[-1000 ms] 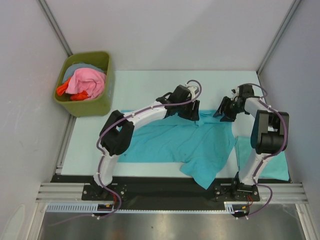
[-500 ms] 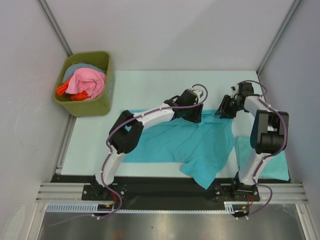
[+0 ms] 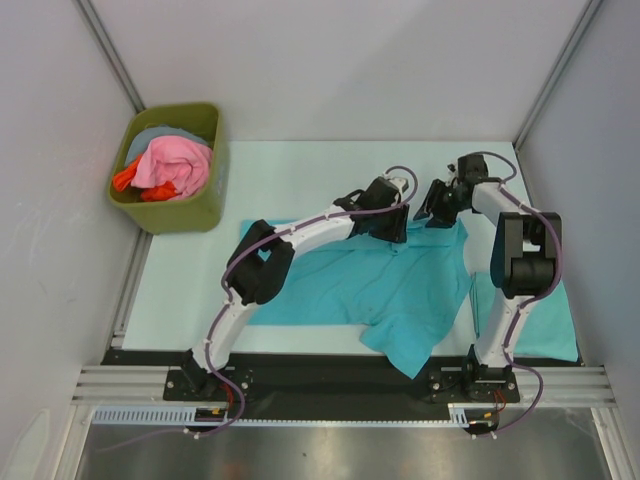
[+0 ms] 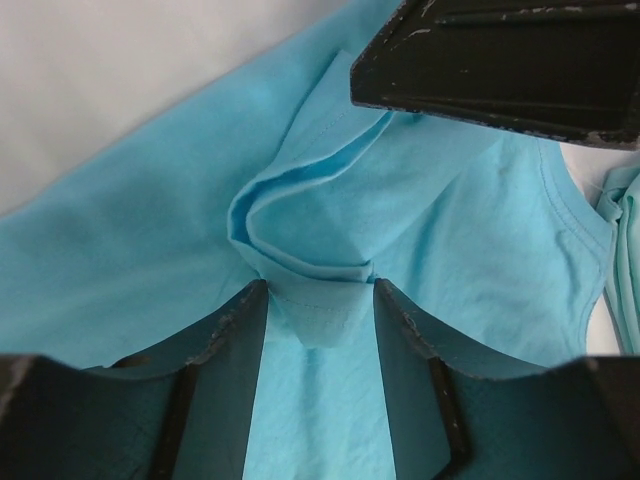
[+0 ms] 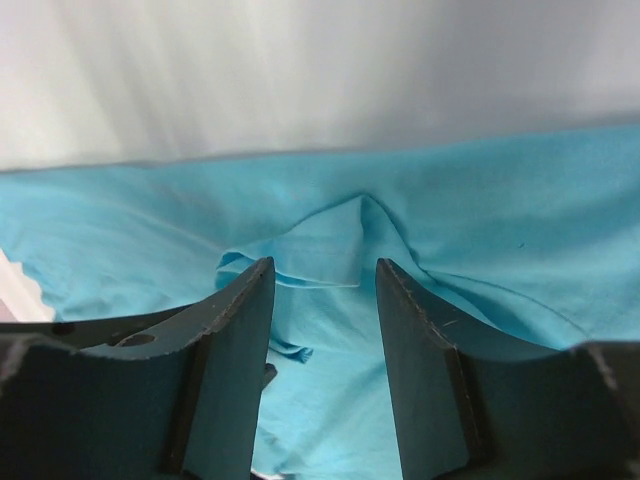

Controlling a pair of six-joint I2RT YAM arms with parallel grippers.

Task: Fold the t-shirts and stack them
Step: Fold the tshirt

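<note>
- Two t-shirts, both turquoise-teal. The spread shirt (image 3: 380, 290) lies across the centre of the top view, with one flap trailing toward the lower edge. The second shirt (image 3: 548, 335) lies flat at lower right, beside the right arm's base.
- One left gripper (image 4: 320, 290), low over the spread shirt's upper edge. Its fingers are apart, with a puckered ridge of fabric at their tips.
- One right gripper (image 5: 320, 265), just right of the left one. Its fingers are also apart, with a small raised peak of fabric between the tips.
- One olive-green bin (image 3: 190, 215), upper left.
- Three cloths in the bin: pink cloth (image 3: 178, 165), orange-red cloth (image 3: 125, 180), grey-blue cloth (image 3: 160, 136).
- One pale table (image 3: 300, 170).
</note>
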